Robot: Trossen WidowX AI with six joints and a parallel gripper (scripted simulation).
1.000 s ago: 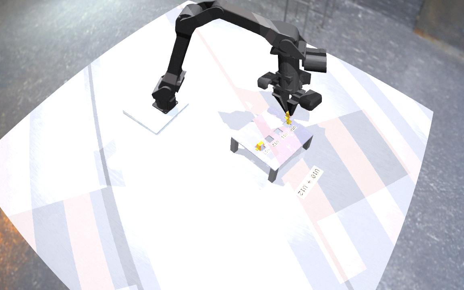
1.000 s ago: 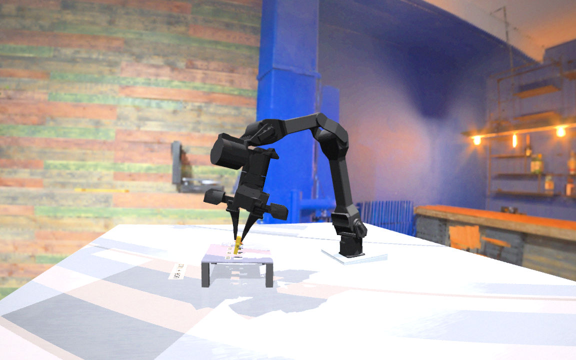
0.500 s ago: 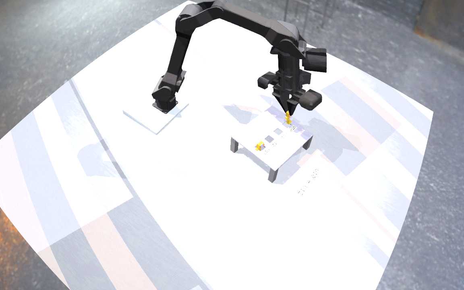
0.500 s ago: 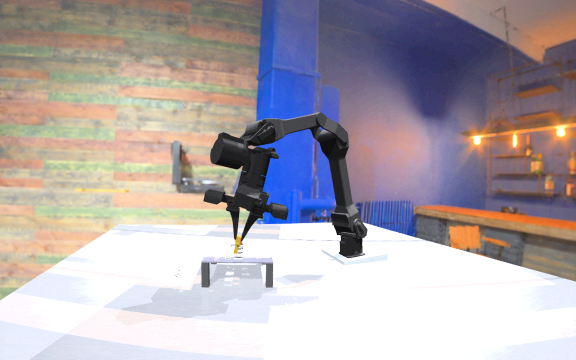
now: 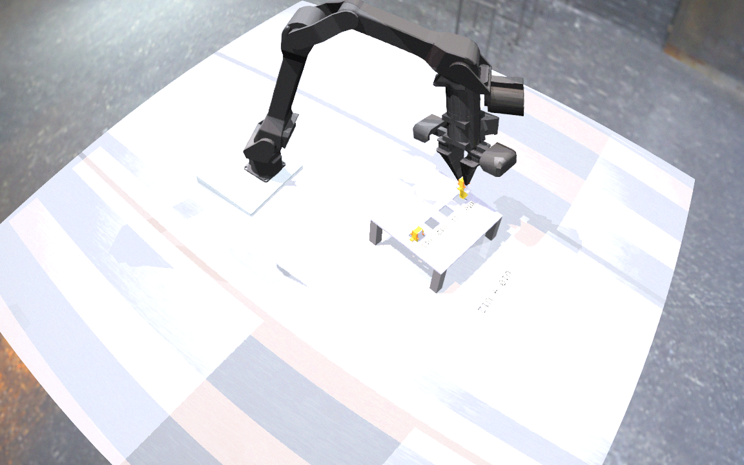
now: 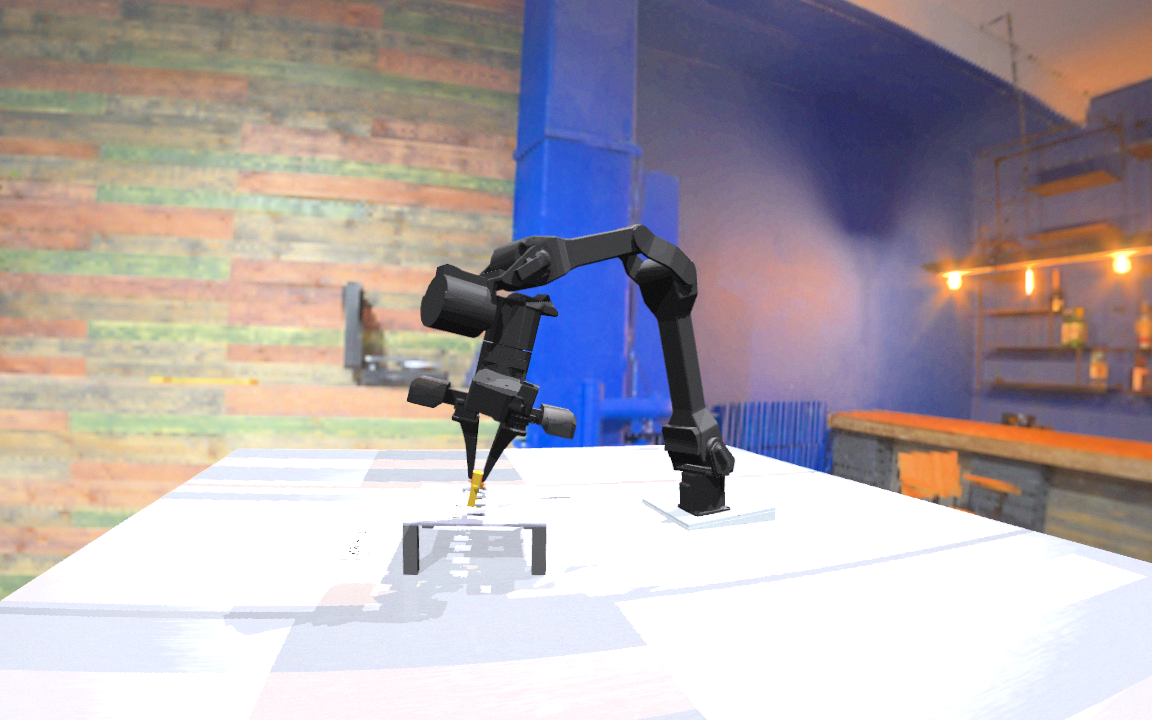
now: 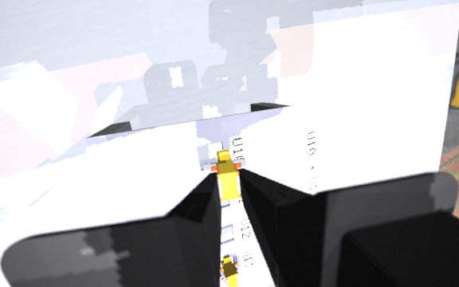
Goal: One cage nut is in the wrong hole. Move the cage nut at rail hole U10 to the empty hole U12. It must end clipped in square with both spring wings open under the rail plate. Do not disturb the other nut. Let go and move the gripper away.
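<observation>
Between the fingers [image 5: 464, 181] [image 6: 477, 478], gripped from both sides, is a yellow cage nut [image 5: 462, 188] [image 6: 474, 489] [image 7: 229, 185] with orange edges. It leans slightly in the exterior view, above the rail plate [image 5: 449, 245] [image 6: 508, 523] [image 7: 154, 159], near the U10 end; whether its lower end touches the plate, I cannot tell. Just beside the fingers, along the row, come two open square holes, the farther one [image 5: 432, 221] [image 7: 227, 233] next to the U12 mark. Beyond them, farthest from the fingers, the other nut [image 5: 416, 234] [image 7: 229, 271] sits at the last hole. Dark legs hold the plate above the white surface [image 5: 334, 323] [image 6: 831, 626] [image 7: 373, 80].
</observation>
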